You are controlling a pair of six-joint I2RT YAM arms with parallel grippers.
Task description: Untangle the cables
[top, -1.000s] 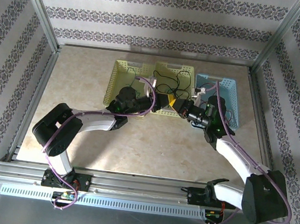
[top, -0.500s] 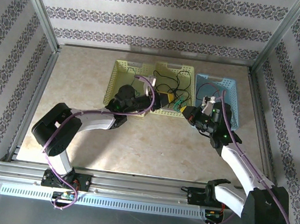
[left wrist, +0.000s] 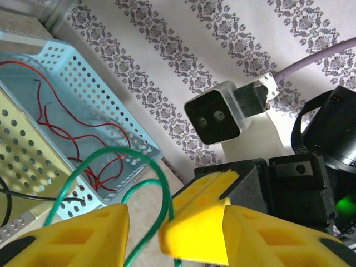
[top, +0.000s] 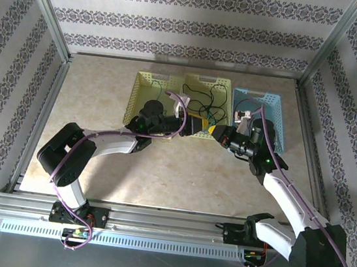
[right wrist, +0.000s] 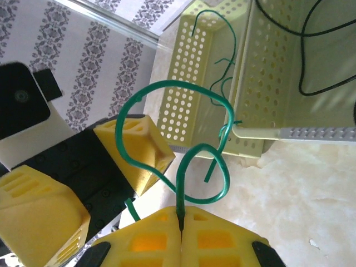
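Looking down from the top camera, I have three perforated plastic baskets side by side in the upper middle of the frame, on the beige stone-patterned table [top: 180,173]: a pale green basket [top: 132,98] on the left, a yellow basket [top: 209,78] in the centre and a light blue basket [top: 262,94] on the right. Both claws meet above the yellow basket's near wall.

On the right wrist camera, the right gripper [right wrist: 181,219] sits at the bottom centre with its yellow fingers pressed together on a thin green cable [right wrist: 167,84]. The cable rises out of the seam and curls into two loops. The upper loop passes beside one yellow finger of the left gripper [right wrist: 133,150] at centre left. Top right in that frame, the yellow basket holds a thin black cable [right wrist: 301,83]. A green strand shows against the wall of the basket next to it; I cannot tell whether it lies inside.

On the left wrist camera, the left gripper's fingers [left wrist: 72,236] stand apart along the bottom edge, and the green cable runs down through the gap without being pinched. At left, the blue basket holds thin red cables [left wrist: 67,121] lying loose on its floor. A black cable crosses the yellow basket wall at lower left
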